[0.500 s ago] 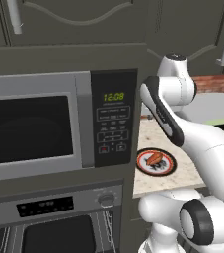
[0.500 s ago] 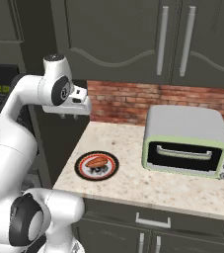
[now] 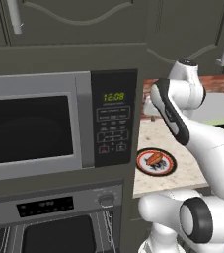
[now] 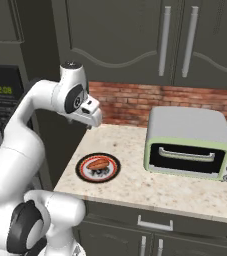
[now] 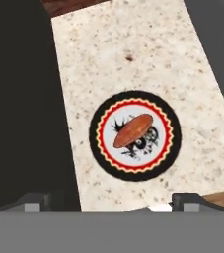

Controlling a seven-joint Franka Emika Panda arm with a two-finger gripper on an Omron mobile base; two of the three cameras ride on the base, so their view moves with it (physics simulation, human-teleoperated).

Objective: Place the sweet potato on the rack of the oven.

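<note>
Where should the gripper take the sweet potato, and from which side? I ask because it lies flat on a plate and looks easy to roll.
Judging by its pose, grip the sweet potato at its thick middle, coming straight down from above, fingers closing across its short width. It lies flat on the plate, tapered ends would slip, and the gripper hangs above it.

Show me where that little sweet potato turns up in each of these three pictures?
Left base view: sweet potato right of centre, on the round plate beside the microwave.
Right base view: lower left of centre, same plate, left of the toaster oven.
Hand view: centre, lying diagonally.
Shared landmark: the black-and-red-rimmed plate.
</note>
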